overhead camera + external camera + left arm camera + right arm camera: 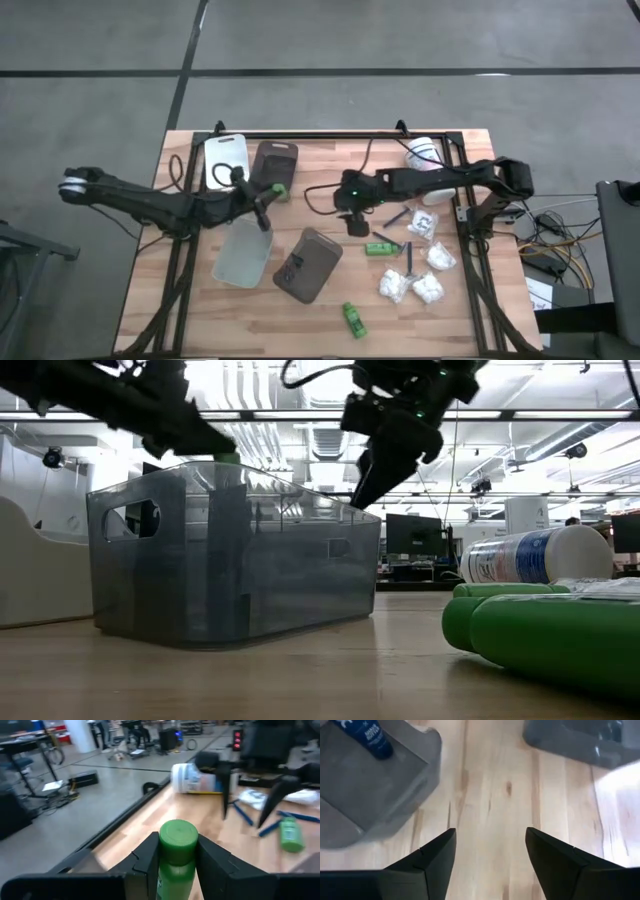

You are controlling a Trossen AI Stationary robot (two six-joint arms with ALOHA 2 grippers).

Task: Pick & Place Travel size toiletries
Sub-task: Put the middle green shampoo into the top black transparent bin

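My left gripper (268, 203) is shut on a tiny green bottle (279, 190), above the table between the brown tray (275, 163) and the clear grey tray (243, 253). My right gripper (353, 222) is open and empty above bare wood at mid-table; its fingers (432, 857) point down. More green bottles (382, 248) (354, 320), white packets (428, 289) and blue sticks (410, 258) lie on the table's right half. A dark blue stick (372, 737) lies in the dark tray (308, 264). My left gripper pinches the green bottle between its two fingers (145, 862), on the bottle's sides just below the cap (177, 838). The bottle hangs upright across the fingers, its cap end up. It is lifted clear of the table.
A white tray (227, 158) stands at the far left, beside the brown one. A large white tub with a blue label (425, 152) lies at the far right corner. Cables (320, 195) run over the table's middle. In the low view a green bottle (560, 635) lies close by.
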